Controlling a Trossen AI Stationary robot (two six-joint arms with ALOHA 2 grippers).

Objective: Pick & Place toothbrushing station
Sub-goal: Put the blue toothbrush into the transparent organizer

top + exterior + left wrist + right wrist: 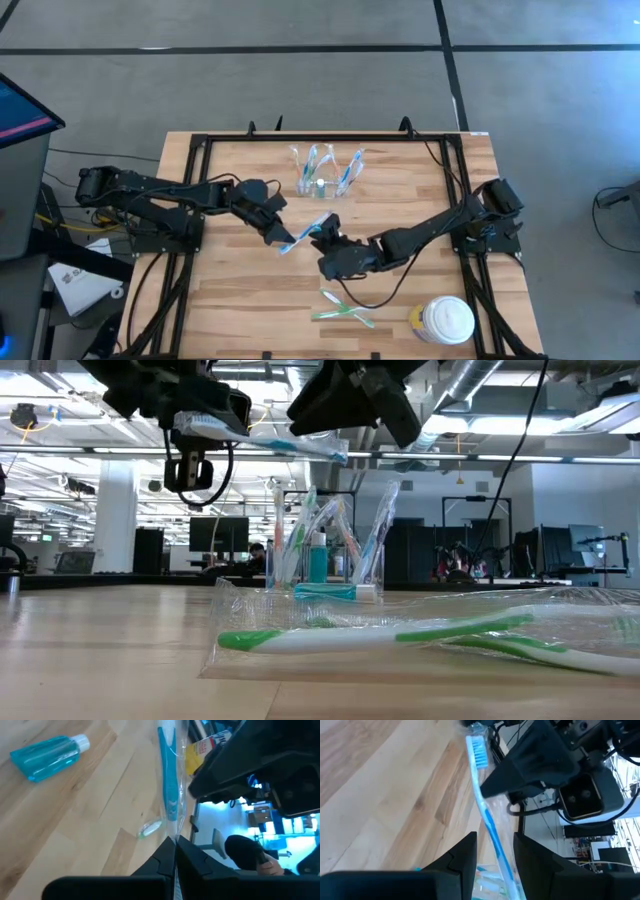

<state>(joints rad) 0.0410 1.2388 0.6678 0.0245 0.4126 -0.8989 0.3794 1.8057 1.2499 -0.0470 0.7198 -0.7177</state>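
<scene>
Blue toothbrush (305, 235), light and slick in its wrapper, hangs between your clamped left hand (284, 238) and half-open right hand (327, 243); grip mid-handle.

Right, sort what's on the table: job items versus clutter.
Job:
holder with brushes
teal tube
blue brush, held between left tool and right tool
green brushes

Lying about:
white jar

Both arms reach inward and meet over the table's middle. The left gripper (281, 238) has its fingers pressed together. The right gripper (325, 237) faces it, fingers parted.
</scene>
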